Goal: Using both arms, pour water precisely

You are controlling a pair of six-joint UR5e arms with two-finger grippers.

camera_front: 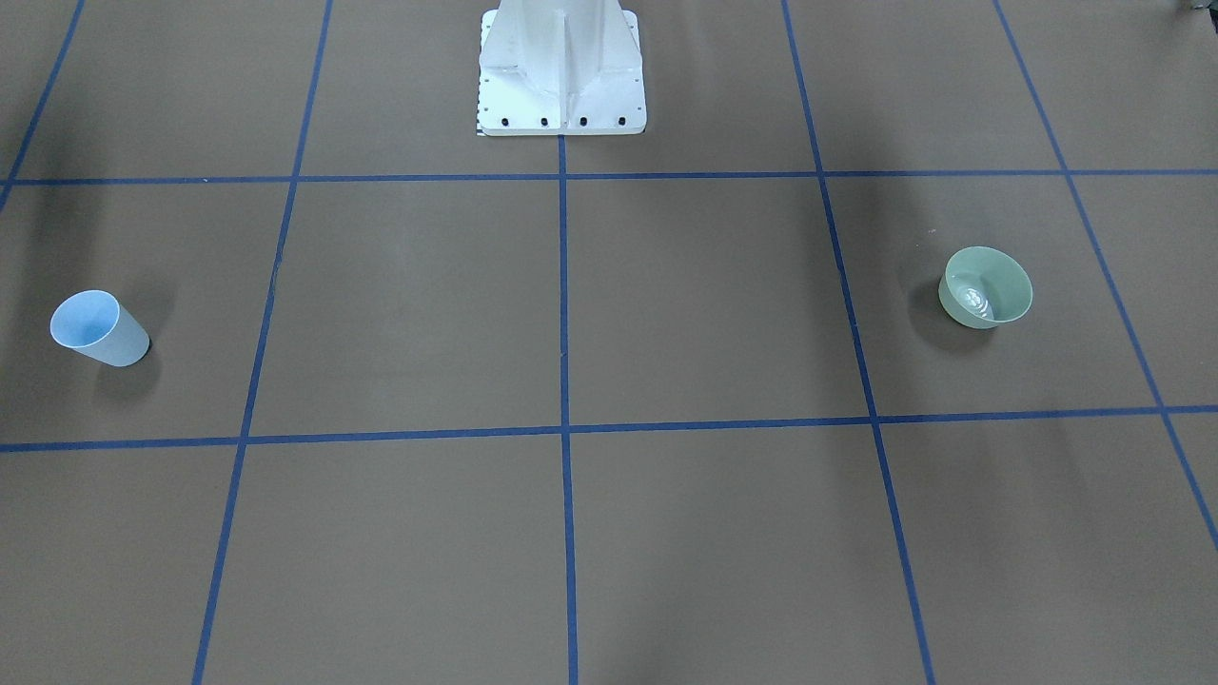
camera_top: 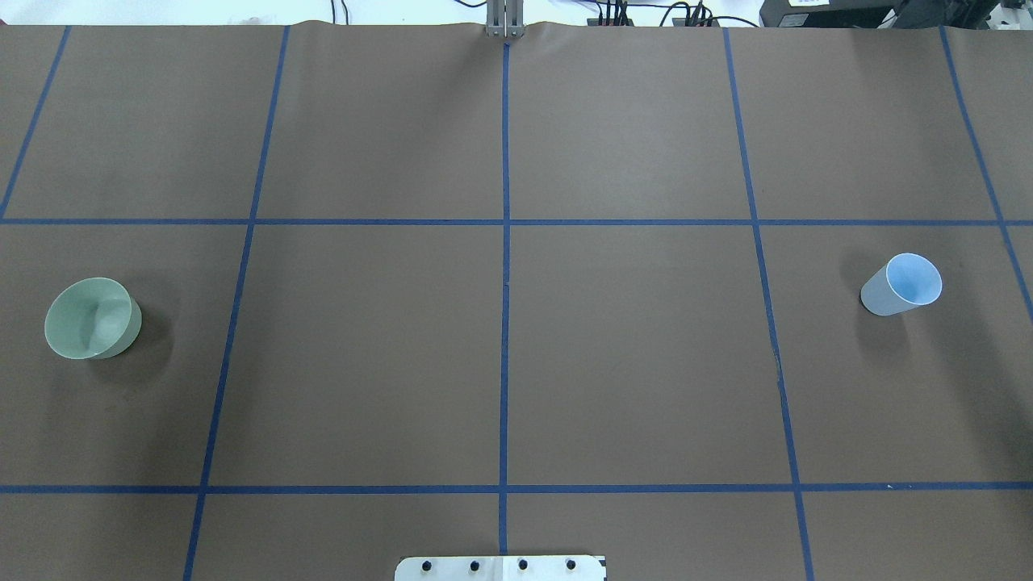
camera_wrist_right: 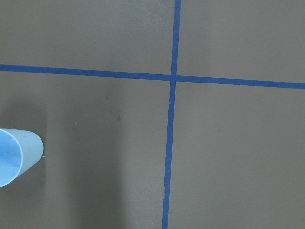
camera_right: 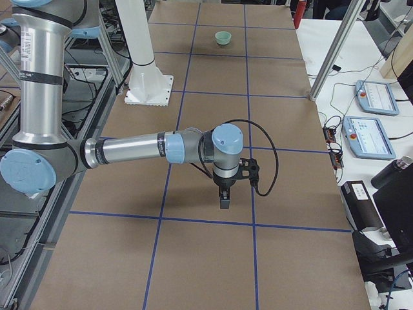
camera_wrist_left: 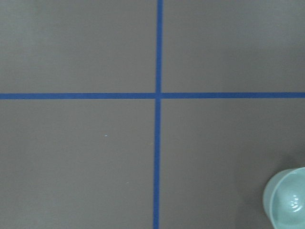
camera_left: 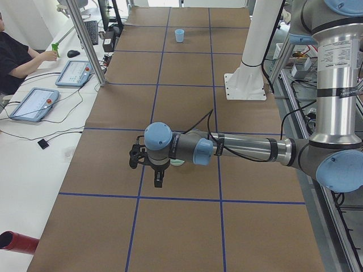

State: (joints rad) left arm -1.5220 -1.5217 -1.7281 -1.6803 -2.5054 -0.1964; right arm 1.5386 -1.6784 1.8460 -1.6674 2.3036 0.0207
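Overhead exterior view: a green bowl (camera_top: 90, 318) sits at the left end of the table (camera_top: 629, 363) and a blue cup (camera_top: 904, 285) at the right end, well apart and both upright. From the front-facing camera, the water (camera_front: 974, 303) shows as faint ripples and glints at the bottom of the bowl.

Seen from the table's left end, the left arm (camera_left: 244, 148) reaches out level over the table and the left gripper (camera_left: 158, 182) points straight down. The bowl peeks out just behind its wrist. The left wrist camera catches the bowl and its water at the lower right corner of the frame, off to one side of the gripper.

Seen from the right end, the right arm (camera_right: 129, 150) is stretched out the same way and the right gripper (camera_right: 224, 201) also hangs downward. The right wrist camera shows the cup cut off by the left edge. Whether either gripper's fingers stand wide or narrow cannot be told from these side views.

Brown paper covers the table, marked into squares by blue tape (camera_top: 505, 323). A white bolted pedestal (camera_front: 561, 76) stands at the robot's side. Along the far edge of the table are aluminium posts (camera_right: 332, 55), cables and touch pendants (camera_left: 34, 103). A seated operator (camera_left: 17, 56) in black is at one end.
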